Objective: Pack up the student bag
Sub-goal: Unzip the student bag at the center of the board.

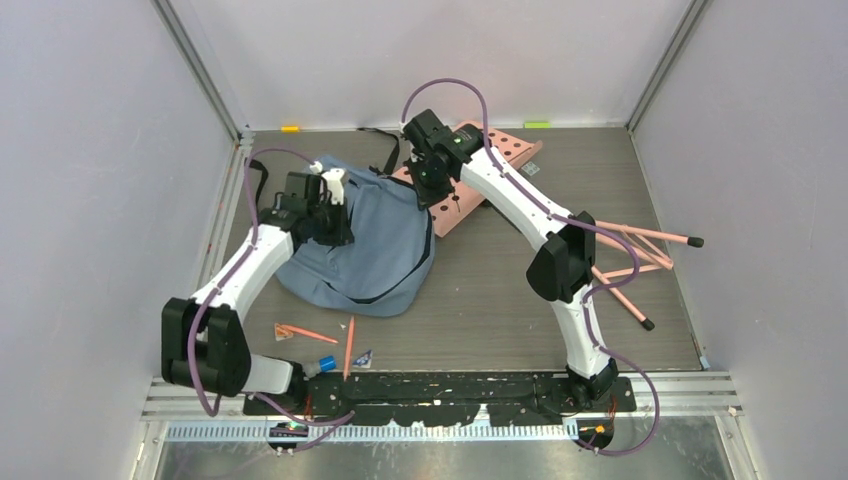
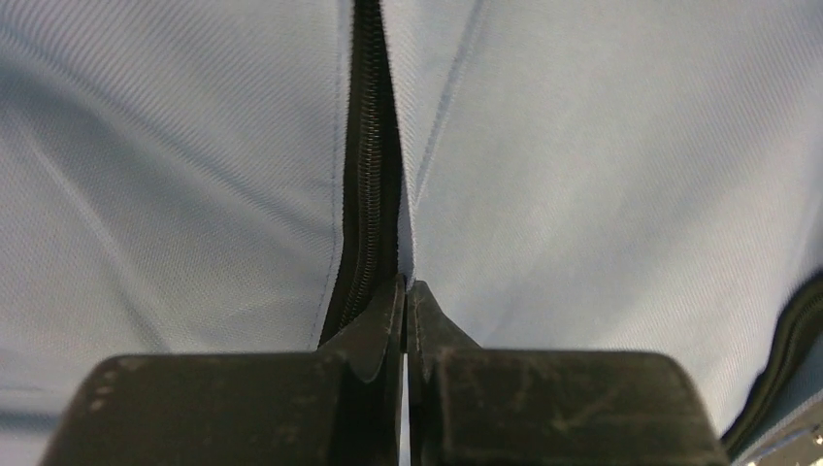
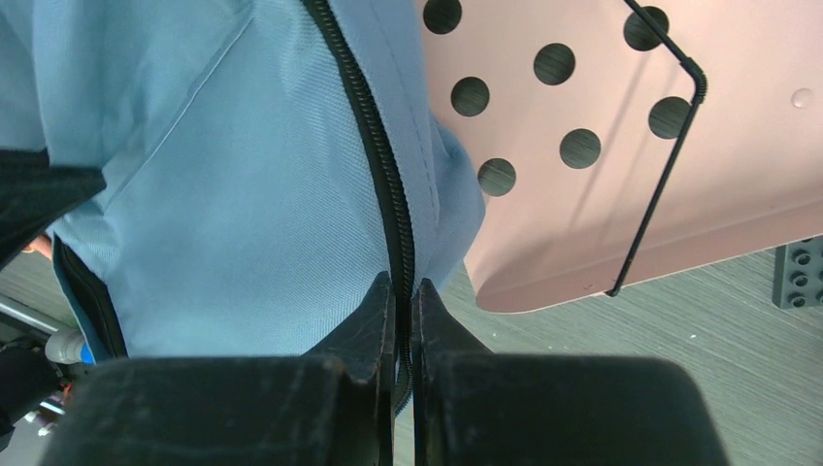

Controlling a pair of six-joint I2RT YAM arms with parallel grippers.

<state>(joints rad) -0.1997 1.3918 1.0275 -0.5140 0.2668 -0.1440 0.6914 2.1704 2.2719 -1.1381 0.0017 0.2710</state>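
The student bag (image 1: 380, 255), soft dusty-blue fabric with black zipper edging, lies slumped on the table left of centre. My left gripper (image 1: 335, 225) pinches its upper left part. In the left wrist view that gripper (image 2: 406, 284) is shut, and a thin fold of the bag's fabric (image 2: 602, 175) beside the black zipper (image 2: 369, 175) runs in between its tips. My right gripper (image 1: 438, 190) is at the bag's upper right edge. In the right wrist view it (image 3: 405, 282) is shut on the bag's black zipper edging (image 3: 374, 136), with blue fabric (image 3: 243, 194) to its left.
A pink perforated board (image 1: 500, 150) lies right behind the bag, close to my right gripper, board (image 3: 602, 194) with a thin black wire across it. A pink rod frame (image 1: 640, 255) sits at the right. Orange pencils (image 1: 350, 345) lie near the front edge. A dark studded block (image 3: 801, 272) rests by the board.
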